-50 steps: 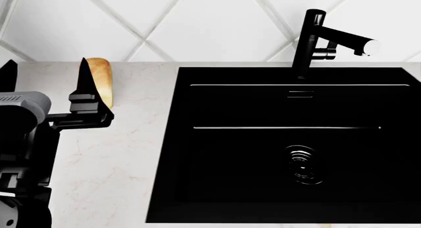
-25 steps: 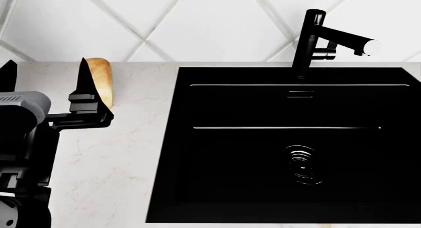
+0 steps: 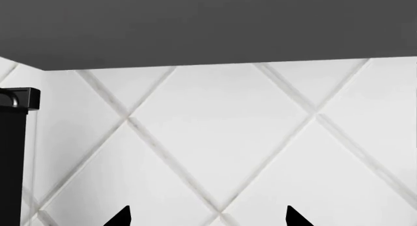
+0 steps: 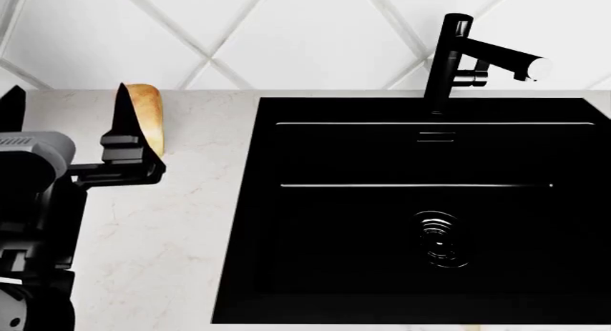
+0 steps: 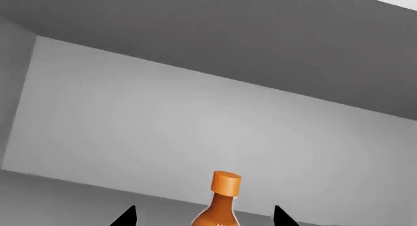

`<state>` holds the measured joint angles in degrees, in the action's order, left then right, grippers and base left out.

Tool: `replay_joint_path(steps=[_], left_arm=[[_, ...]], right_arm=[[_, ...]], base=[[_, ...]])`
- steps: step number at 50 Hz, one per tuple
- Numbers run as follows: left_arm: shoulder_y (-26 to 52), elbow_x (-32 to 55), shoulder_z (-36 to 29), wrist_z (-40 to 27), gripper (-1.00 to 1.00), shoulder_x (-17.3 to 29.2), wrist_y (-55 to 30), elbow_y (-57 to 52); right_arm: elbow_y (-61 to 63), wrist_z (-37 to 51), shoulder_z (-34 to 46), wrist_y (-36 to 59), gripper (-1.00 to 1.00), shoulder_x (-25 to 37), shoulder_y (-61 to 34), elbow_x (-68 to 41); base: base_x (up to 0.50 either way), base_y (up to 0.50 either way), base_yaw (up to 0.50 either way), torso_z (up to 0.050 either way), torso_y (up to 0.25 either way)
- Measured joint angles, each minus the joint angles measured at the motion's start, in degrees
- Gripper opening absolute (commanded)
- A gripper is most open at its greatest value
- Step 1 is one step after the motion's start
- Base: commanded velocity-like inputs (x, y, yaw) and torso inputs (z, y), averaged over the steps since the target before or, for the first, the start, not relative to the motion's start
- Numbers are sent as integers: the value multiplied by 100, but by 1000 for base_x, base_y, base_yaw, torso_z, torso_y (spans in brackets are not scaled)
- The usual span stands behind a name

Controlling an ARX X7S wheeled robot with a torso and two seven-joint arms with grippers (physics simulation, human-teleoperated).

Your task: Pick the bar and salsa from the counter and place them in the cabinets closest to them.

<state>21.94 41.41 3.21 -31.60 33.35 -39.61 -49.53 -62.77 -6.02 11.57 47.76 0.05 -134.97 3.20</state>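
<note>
The salsa (image 5: 220, 204), an amber bottle with an orange cap, stands upright inside a grey cabinet (image 5: 195, 118). My right gripper (image 5: 203, 215) is open, its two black fingertips on either side of the bottle with a gap on each side. Its label and lower body are cut off from view. In the head view my left gripper (image 4: 67, 96) is raised over the white counter (image 4: 162, 231), open and empty, pointing at the tiled wall. In the left wrist view this gripper (image 3: 207, 215) holds nothing. The bar is out of view. The right gripper is outside the head view.
A bread loaf (image 4: 149, 116) lies on the counter behind the left gripper. A black sink (image 4: 420, 209) with a black faucet (image 4: 468, 52) fills the right side. A grey cabinet underside (image 3: 208, 26) hangs above the tiled wall (image 3: 221, 138), and a black fixture (image 3: 11, 153) stands at its edge.
</note>
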Motion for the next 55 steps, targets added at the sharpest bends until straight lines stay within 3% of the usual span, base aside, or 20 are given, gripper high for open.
replay_joint_path(steps=[14, 25, 29, 34, 39, 47, 55], left_arm=[[147, 54, -66, -45, 100, 28, -74, -1], [236, 68, -127, -62, 100, 52, -110, 13], [256, 70, -142, -64, 100, 62, -114, 20], [255, 79, -139, -69, 100, 78, -111, 18], [242, 92, -125, -80, 100, 96, -108, 9], [189, 104, -90, -97, 100, 123, -86, -5], [160, 117, -79, -117, 100, 140, -77, -16]], right_arm=[[1573, -485, 331, 970, 100, -2, 0, 273], [3748, -1466, 788, 2672, 100, 58, 37, 965], [4395, -2743, 975, 3183, 100, 33, 205, 2184], [4926, -4838, 1091, 3590, 100, 17, 556, 4509], [5300, -6238, 946, 3727, 100, 9, 988, 6305], [5951, -7426, 156, 3430, 100, 1, 1860, 8201], [6785, -7960, -579, 3214, 100, 0, 3007, 9170]], base=[[0, 0, 0, 0, 0], [0, 0, 0, 0, 0], [0, 0, 0, 0, 0], [0, 0, 0, 0, 0], [0, 0, 0, 0, 0], [0, 0, 0, 0, 0], [0, 0, 0, 0, 0]])
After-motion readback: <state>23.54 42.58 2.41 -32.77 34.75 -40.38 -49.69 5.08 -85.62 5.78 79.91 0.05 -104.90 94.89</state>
